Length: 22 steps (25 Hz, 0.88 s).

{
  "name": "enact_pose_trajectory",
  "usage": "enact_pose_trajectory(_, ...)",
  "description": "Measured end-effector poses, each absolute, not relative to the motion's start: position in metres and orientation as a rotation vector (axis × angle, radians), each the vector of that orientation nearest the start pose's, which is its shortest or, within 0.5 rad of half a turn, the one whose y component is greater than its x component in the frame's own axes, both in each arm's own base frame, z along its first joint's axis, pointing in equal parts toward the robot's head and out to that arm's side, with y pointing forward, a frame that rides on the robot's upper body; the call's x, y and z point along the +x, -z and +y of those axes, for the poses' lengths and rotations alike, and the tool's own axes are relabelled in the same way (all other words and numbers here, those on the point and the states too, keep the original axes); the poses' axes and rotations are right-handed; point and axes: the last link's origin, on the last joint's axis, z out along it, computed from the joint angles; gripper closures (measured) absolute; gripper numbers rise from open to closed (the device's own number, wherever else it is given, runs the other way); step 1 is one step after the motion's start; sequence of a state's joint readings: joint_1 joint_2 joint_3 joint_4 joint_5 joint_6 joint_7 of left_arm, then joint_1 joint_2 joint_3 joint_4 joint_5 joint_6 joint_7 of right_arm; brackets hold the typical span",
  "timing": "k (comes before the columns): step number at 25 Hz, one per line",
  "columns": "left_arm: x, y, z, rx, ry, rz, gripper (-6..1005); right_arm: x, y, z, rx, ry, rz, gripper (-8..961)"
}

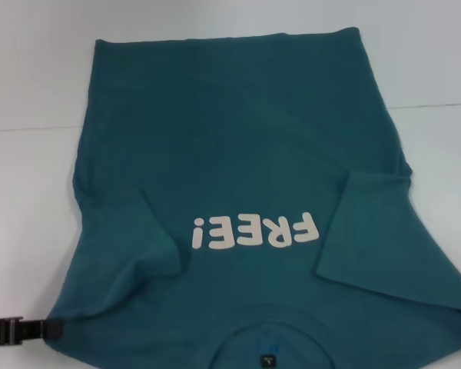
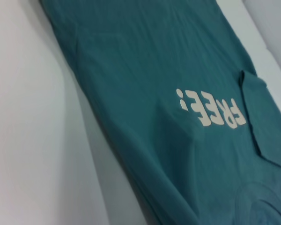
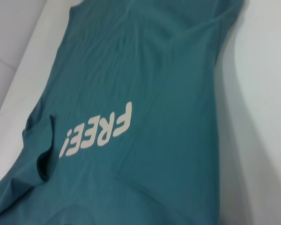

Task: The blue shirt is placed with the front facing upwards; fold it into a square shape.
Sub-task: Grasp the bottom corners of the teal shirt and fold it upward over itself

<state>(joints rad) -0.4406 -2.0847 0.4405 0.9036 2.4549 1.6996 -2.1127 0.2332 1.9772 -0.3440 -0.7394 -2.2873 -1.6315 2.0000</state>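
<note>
Left gripper (image 1: 52, 329): dark tip only, at head view's lower left edge, touching blue shirt (image 1: 238, 154) shoulder edge; finger opening not discernible. Right gripper not visible. Shirt front-up on white table (image 1: 31, 77), collar nearest robot, both sleeves folded inward.

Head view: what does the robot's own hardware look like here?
Only a sliver shows: a dark, black-looking left tool with ribbed metallic segments, at the near left edge of the large teal-blue cotton T-shirt. No cables or markings are visible. The right arm is out of view.
</note>
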Motion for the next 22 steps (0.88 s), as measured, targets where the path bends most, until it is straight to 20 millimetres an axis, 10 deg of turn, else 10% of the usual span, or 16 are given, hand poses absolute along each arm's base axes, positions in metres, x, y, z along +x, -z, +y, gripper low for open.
enact_pose_trajectory(22, -0.337, -0.050, 0.229, -2.428, 0.488, -1.774, 991, 0.424, -0.098, 0.146, -1.891, -0.631, 1.822, 921)
